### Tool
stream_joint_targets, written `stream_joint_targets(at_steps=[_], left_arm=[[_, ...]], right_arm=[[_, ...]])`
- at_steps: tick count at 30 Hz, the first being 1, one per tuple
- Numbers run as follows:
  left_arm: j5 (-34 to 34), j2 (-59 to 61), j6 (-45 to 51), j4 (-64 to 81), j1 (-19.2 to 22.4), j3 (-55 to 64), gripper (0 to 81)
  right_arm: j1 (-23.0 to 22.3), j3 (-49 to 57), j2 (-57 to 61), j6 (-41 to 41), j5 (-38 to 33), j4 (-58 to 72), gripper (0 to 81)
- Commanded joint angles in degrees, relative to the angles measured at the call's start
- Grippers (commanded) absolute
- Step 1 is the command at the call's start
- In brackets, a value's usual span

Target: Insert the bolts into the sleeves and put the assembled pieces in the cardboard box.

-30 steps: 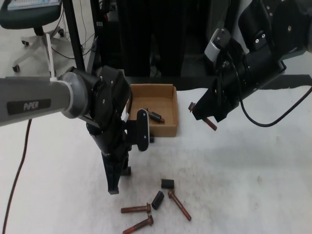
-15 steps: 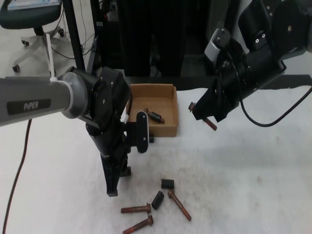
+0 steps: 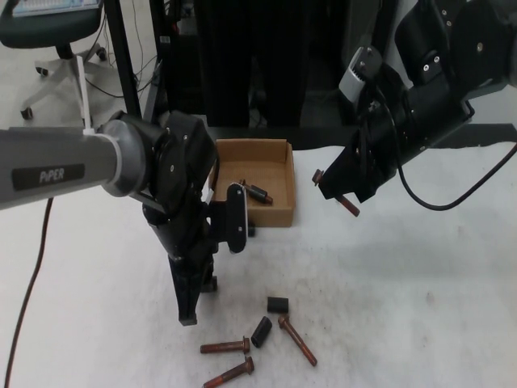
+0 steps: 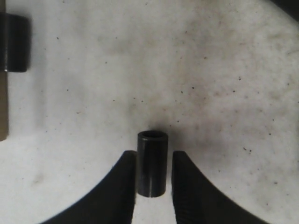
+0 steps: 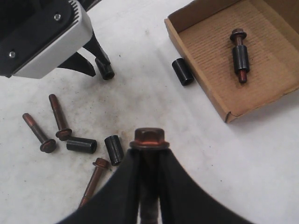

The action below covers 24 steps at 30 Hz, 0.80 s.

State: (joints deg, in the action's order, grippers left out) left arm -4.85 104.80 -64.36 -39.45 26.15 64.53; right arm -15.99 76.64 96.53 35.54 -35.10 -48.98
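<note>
Nothing has visibly shifted. Your left gripper [image 4: 154, 158] straddles a sleeve [image 4: 152, 165] lying on the bench [image 4: 210, 70], slim gaps either side, seemingly unclamped. The right wrist view shows your right gripper [image 5: 148, 156] pinching a bolt [image 5: 149, 137], shank hidden.

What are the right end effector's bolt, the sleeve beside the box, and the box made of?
Bolt: metal, likely steel with coppery-brown coating or rust; dull reddish hex head.
Sleeve: black, faint sheen; maybe coated steel or plastic.
Cardboard box: corrugated cardboard, brown, ribbed floor.
</note>
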Motion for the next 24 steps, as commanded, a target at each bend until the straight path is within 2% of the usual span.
stream_joint_targets(at_steps=[1, 13, 18, 20, 24], left_arm=[[-0.45, 0.70, 0.54, -0.04, 0.16, 0.41, 25.5], [-0.16, 5.34, 0.55, -0.81, 0.16, 0.41, 25.5], [3.84, 5.32, 0.07, -0.81, 0.16, 0.41, 24.6], [4.85, 5.32, 0.07, -0.81, 0.16, 0.41, 20.4], [5.22, 5.32, 0.07, -0.81, 0.16, 0.41, 0.0]], right_arm=[[0.06, 0.14, -1.03, 0.04, -1.27, -0.32, 0.8], [0.06, 0.14, -1.03, 0.04, -1.27, -0.09, 0.8], [0.06, 0.14, -1.03, 0.04, -1.27, -0.09, 0.8], [0.06, 0.14, -1.03, 0.04, -1.27, -0.09, 0.8], [0.06, 0.14, -1.03, 0.04, -1.27, -0.09, 0.8]])
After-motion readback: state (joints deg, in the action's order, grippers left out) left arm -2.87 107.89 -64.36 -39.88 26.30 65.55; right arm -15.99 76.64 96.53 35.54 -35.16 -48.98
